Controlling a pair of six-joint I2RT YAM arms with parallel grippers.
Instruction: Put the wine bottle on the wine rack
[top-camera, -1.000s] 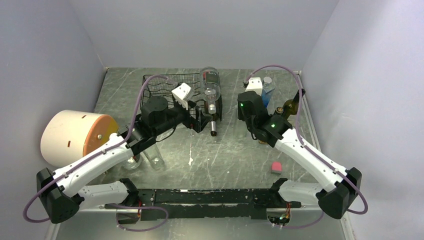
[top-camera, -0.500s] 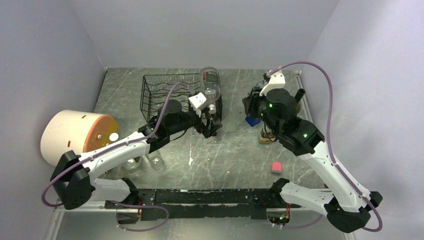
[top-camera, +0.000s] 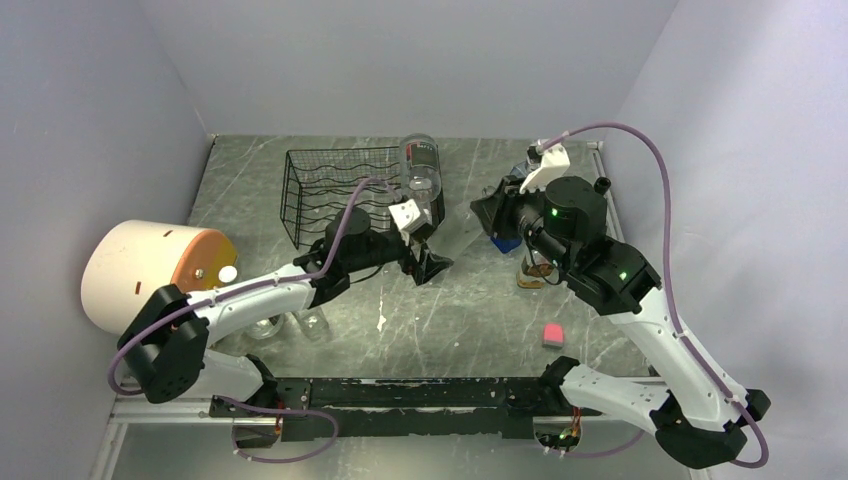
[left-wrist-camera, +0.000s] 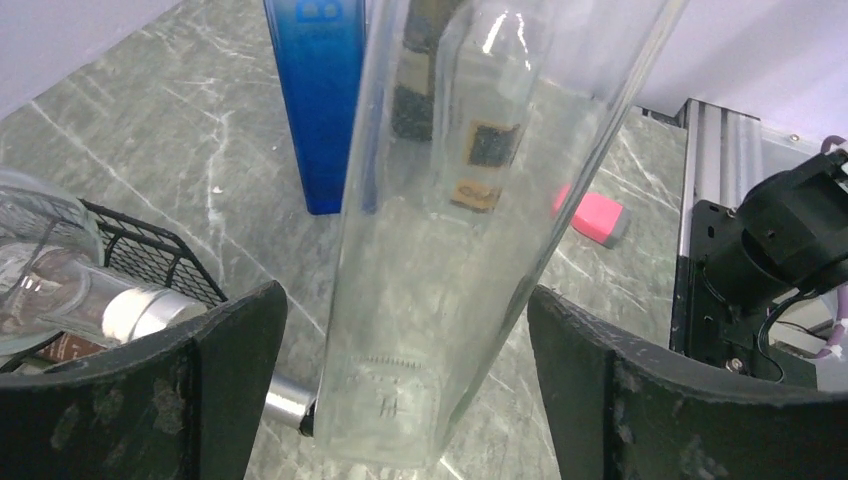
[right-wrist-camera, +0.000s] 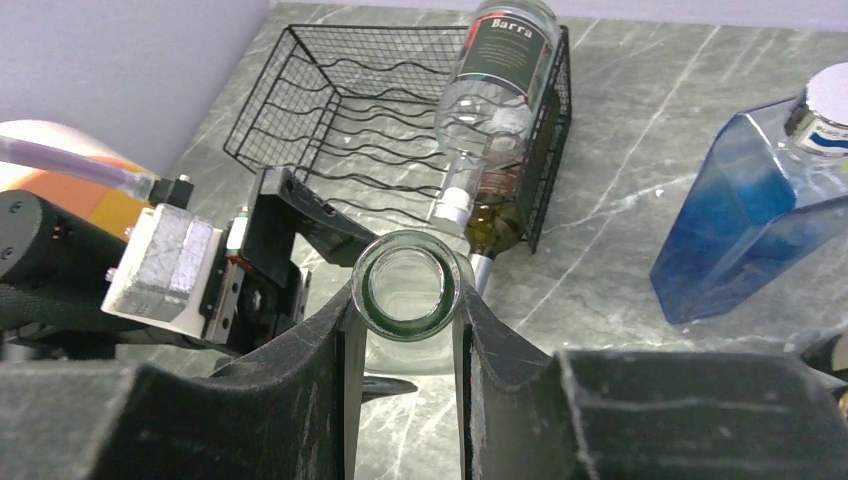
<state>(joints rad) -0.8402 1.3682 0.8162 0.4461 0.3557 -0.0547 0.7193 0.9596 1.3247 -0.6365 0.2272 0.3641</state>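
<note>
On the grey marbled table (top-camera: 470, 310), the black wire-mesh wine rack (top-camera: 325, 185) sits far and left of centre. Its right end is occupied by a clear bottle with a dark label (top-camera: 421, 168) lying neck toward the near side. That looks like the first hazard. The free cradles are further left, so a bottle brought in from the right could knock the lying one or catch the rack's rim.

The clear glass wine bottle (left-wrist-camera: 440, 260) is not on the rack. It hangs in the air just near and right of it, slanting between the two arms. The right gripper (right-wrist-camera: 405, 320) is clamped on its neck just below the green-tinted lip. That is a narrow, smooth place to carry a long body from, so the bottle may pivot or slide through.

The left gripper (left-wrist-camera: 412, 400) has its fingers spread wide on either side of the base end, gripping nothing. Whether one pad brushes the glass I cannot tell. If the right gripper lets go before the left closes, the bottle drops to the table. If the left gripper closes off-centre on the slanted glass, the bottle may slip out.

The tall blue angular glass bottle (right-wrist-camera: 740, 220) stands just right of the held one, and a sweep of the right arm could topple it. The small pink block (top-camera: 553, 334) lies well apart, near right, and is little threat.
</note>
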